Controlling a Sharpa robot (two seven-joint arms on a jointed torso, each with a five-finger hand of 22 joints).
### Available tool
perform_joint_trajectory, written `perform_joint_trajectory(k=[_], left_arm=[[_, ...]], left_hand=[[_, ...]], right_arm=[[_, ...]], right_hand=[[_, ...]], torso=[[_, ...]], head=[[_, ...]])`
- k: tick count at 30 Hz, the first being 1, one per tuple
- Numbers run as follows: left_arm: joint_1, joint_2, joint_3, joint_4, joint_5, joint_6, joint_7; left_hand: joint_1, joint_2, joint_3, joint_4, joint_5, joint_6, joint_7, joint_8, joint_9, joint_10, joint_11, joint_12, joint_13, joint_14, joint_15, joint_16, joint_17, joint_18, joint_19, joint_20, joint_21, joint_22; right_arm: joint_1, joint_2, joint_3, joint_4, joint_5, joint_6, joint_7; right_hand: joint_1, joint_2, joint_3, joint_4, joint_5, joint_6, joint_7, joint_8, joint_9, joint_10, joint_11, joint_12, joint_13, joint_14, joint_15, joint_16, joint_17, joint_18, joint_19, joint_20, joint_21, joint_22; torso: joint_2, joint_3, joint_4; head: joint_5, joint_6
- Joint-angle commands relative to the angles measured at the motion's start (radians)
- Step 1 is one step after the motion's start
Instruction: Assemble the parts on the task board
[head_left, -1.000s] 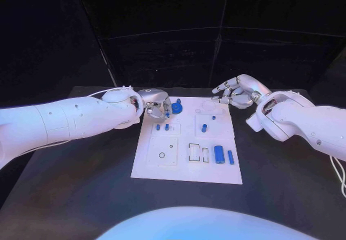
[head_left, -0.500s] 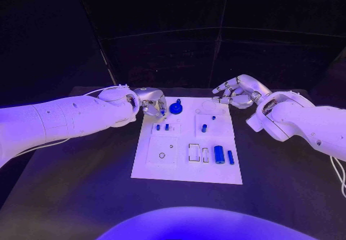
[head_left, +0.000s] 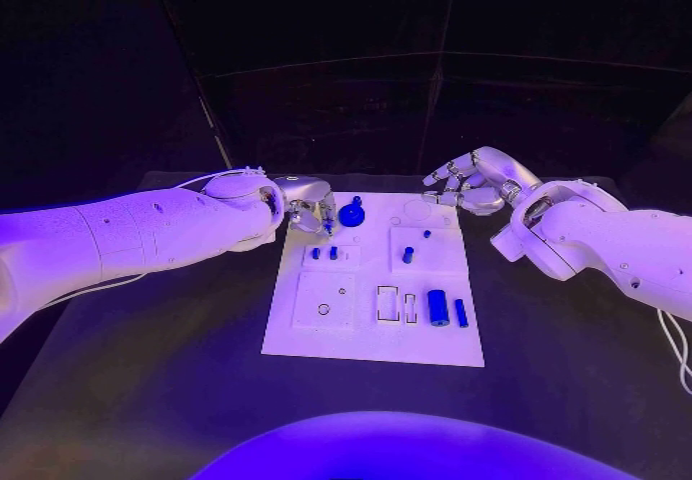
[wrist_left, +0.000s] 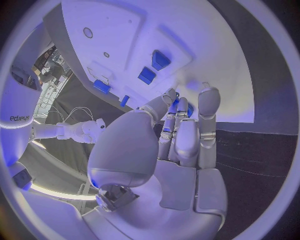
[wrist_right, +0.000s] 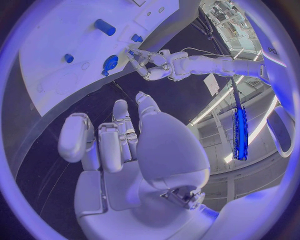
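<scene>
Two hands are hovering at the task board (head_left: 372, 340) top corners. Left hand (head_left: 309, 211), fingers curled together and holding a small blue peg, is sitting just left of the round blue part (head_left: 352, 214) at upper centre. Right hand (head_left: 476, 184), fingers loosely spread, is hanging empty beyond the board's upper right corner.

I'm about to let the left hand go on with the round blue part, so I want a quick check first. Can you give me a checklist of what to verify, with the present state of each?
1. Left hand at the round blue part: ok, it sits beside the part at the board's far left corner.
2. Left hand's hold on that part: none, the part stands clear of the fingertips.
3. Right hand clear of the task board: ok, it hovers off the far right corner, holding nothing.
4. Large blue cylinder out of the way: ok, it lies on the board's near right part.
5. Small blue pegs: ok, one in the left hand, the others standing on the board.
</scene>
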Motion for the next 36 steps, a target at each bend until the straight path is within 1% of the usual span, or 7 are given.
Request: perform_joint_trajectory(k=[1,5,8,15,28,32,36], left_arm=[[0.002,0.004,0.001,-0.003,0.005,0.04,-0.014],[0.002,0.006,0.001,-0.003,0.005,0.045,-0.015],[0.002,0.009,0.001,-0.004,0.005,0.048,-0.012],[0.002,0.016,0.001,-0.009,0.006,0.051,-0.011],[0.002,0.026,0.001,-0.015,-0.001,0.067,-0.02],[0.002,0.029,0.001,-0.02,-0.006,0.079,-0.031],[0.002,0.031,0.001,-0.024,-0.008,0.094,-0.048]], left_hand=[[-0.005,-0.008,0.005,0.002,0.001,0.007,0.003,-0.004,-0.001,0.01,0.0,-0.003,0.0,0.001,0.001,0.003,-0.001,-0.014,-0.007,0.004,0.005,0.001],[-0.005,-0.009,0.006,0.002,0.001,0.007,0.003,-0.005,-0.002,0.01,0.0,-0.005,0.0,0.001,0.001,0.003,-0.001,-0.014,-0.007,0.004,0.005,0.001],[-0.004,-0.009,0.007,0.002,0.002,0.007,0.003,-0.007,-0.002,0.01,0.0,-0.007,0.0,0.001,0.001,0.003,-0.001,-0.014,-0.007,0.004,0.005,0.002],[-0.004,-0.009,0.008,0.002,0.001,0.007,0.003,-0.008,-0.003,0.01,0.0,-0.008,0.0,0.001,0.001,0.003,-0.001,-0.013,-0.008,0.004,0.005,0.002],[-0.004,-0.009,0.009,0.002,0.002,0.007,0.003,-0.009,-0.003,0.01,0.0,-0.01,0.0,0.001,0.001,0.003,-0.002,-0.013,-0.008,0.004,0.004,0.001],[-0.008,-0.013,0.009,0.003,0.001,0.001,0.006,-0.016,-0.007,0.004,0.004,-0.02,-0.001,0.001,0.003,0.003,-0.005,-0.014,-0.009,0.005,0.005,0.003],[-0.028,-0.029,0.002,0.011,0.001,-0.031,0.013,-0.04,-0.016,-0.02,0.013,-0.041,-0.004,0.0,0.01,0.002,-0.009,-0.014,-0.013,0.01,0.0,0.0]], right_arm=[[0.001,0.002,0.001,0.0,0.005,0.0,0.01],[0.001,0.002,0.001,0.0,0.005,0.0,0.009],[0.001,0.002,0.001,0.0,0.005,0.0,0.009],[0.001,0.002,0.001,0.0,0.005,0.0,0.009],[0.001,0.003,0.001,0.001,0.005,0.001,0.009],[0.001,0.003,0.001,0.002,0.005,0.001,0.009],[0.001,0.003,0.001,0.001,0.005,0.003,0.008]], right_hand=[[0.008,0.005,0.0,0.005,0.004,0.005,0.0,0.006,-0.001,0.004,0.0,0.004,0.0,0.052,-0.004,-0.002,0.094,0.009,-0.001,-0.002,-0.005,0.001],[0.008,0.005,0.0,0.005,0.004,0.005,0.0,0.006,-0.001,0.004,0.0,0.004,0.0,0.052,-0.004,-0.002,0.094,0.009,-0.001,-0.002,-0.005,0.001],[0.008,0.005,0.0,0.005,0.004,0.005,0.0,0.006,-0.001,0.004,0.0,0.004,0.0,0.052,-0.004,-0.002,0.094,0.009,-0.001,-0.002,-0.005,0.001],[0.008,0.006,0.0,0.005,0.004,0.005,0.0,0.006,-0.001,0.006,0.0,0.004,-0.001,0.052,-0.004,-0.001,0.095,0.009,0.0,-0.003,-0.005,0.001],[0.008,0.006,0.0,0.006,0.004,0.005,0.0,0.006,-0.001,0.006,0.0,0.005,-0.001,0.052,-0.005,-0.001,0.095,0.009,0.0,-0.003,-0.005,0.001],[0.008,0.006,0.0,0.006,0.004,0.005,0.0,0.006,-0.001,0.006,0.0,0.005,-0.001,0.052,-0.005,-0.001,0.095,0.009,0.0,-0.003,-0.005,0.001],[0.008,0.006,0.0,0.006,0.004,0.005,0.0,0.006,-0.001,0.006,0.0,0.005,-0.001,0.052,-0.005,-0.001,0.095,0.009,0.0,-0.003,-0.005,0.001]], torso=[[0.0,0.0006,0.0001],[0.0,0.0004,0.0002],[0.0,0.0011,-0.0001],[0.0,0.0007,-0.0008],[0.0,0.0011,-0.0002],[0.0,0.0005,-0.0005],[0.0,0.0009,-0.0005]], head=[[0.001,0.001],[0.002,0.0],[0.002,0.0],[0.003,-0.001],[0.004,0.0],[0.004,-0.001],[0.005,-0.002]])
